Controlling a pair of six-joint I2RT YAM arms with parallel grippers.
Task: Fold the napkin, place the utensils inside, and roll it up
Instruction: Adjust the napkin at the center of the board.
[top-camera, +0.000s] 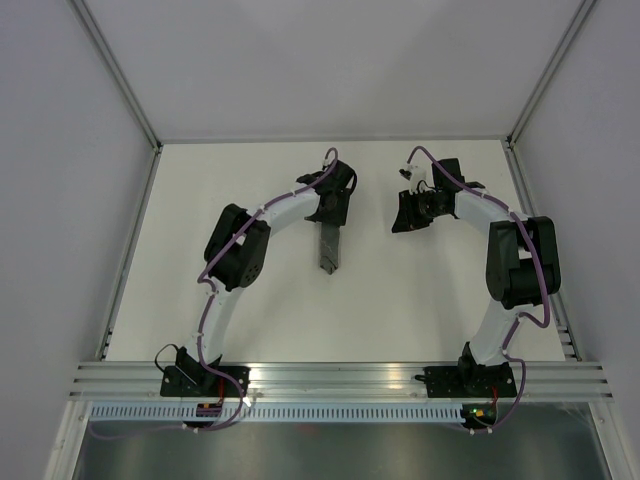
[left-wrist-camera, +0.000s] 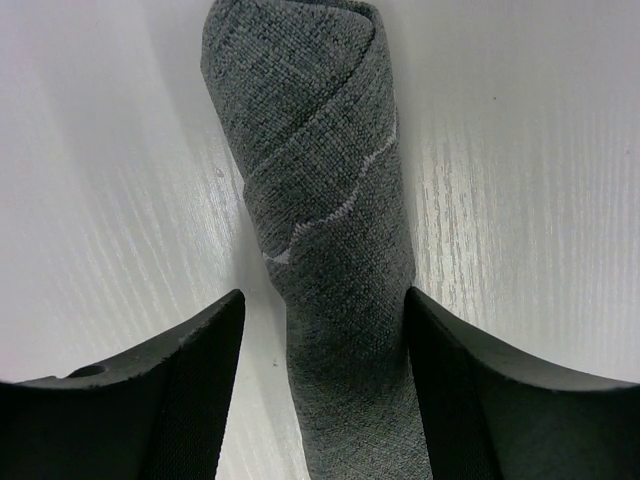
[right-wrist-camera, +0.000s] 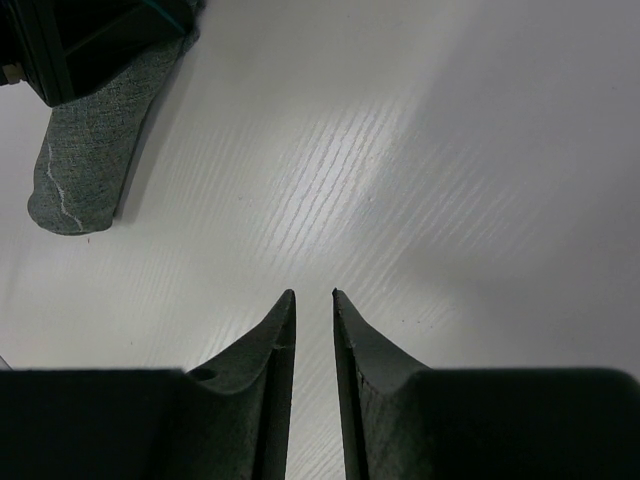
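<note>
The dark grey napkin (top-camera: 329, 250) lies rolled into a narrow upright bundle on the white table, its pale stitched hem winding across it in the left wrist view (left-wrist-camera: 320, 180). My left gripper (top-camera: 328, 215) sits over the roll's far end with its jaws open astride it (left-wrist-camera: 322, 300). The right finger touches the cloth and a gap shows at the left finger. My right gripper (top-camera: 408, 222) is off to the right, nearly closed and empty (right-wrist-camera: 312, 293) over bare table. The roll also shows in the right wrist view (right-wrist-camera: 95, 150). The utensils are hidden.
A white table (top-camera: 420, 300) with grey walls on three sides and an aluminium rail (top-camera: 340, 380) at the near edge. The left gripper's body (right-wrist-camera: 90, 40) shows over the roll in the right wrist view.
</note>
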